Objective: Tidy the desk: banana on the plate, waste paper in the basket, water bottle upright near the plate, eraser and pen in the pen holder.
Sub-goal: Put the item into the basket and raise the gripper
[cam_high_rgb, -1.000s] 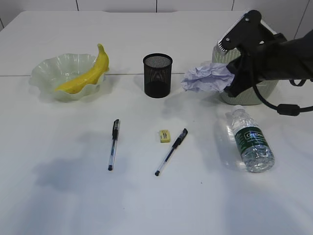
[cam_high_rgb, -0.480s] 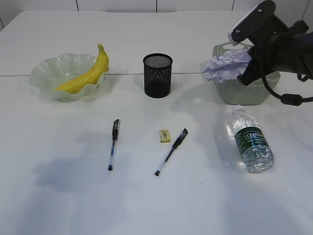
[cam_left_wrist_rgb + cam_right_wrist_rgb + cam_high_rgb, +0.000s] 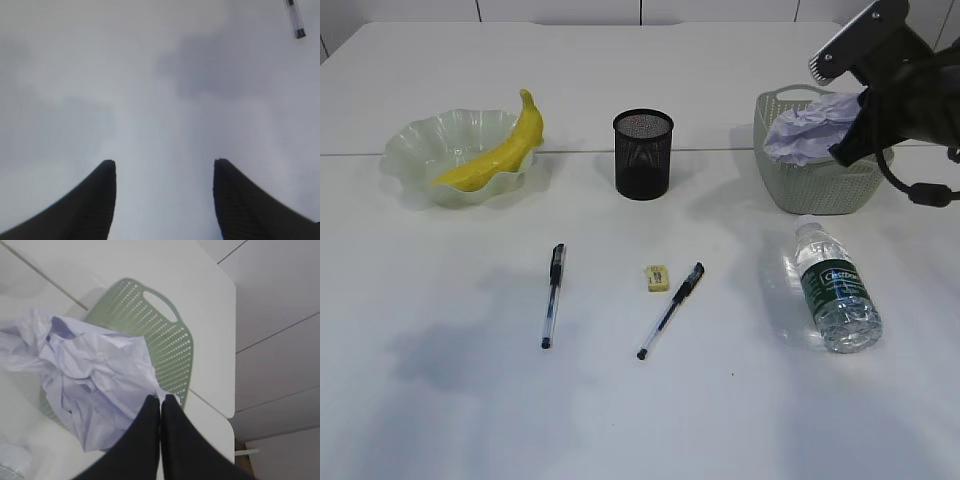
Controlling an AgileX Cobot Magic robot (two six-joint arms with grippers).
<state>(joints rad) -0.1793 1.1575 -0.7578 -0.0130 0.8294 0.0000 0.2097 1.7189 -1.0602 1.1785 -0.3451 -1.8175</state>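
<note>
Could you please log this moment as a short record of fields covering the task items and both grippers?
banana: in plate
waste paper: pinched by right gripper above basket
water bottle: lying on its side, in front of basket
pens: on table
eraser: between the pens
pen holder: upright
left gripper: open, empty

dark green label on water bottle (image 3: 835, 300), white wording too blurred to read

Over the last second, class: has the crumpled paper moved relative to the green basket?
Yes. The crumpled paper, pinched by the right gripper, has travelled rightward, from between the pen holder and the green basket to over the basket's opening.
</note>
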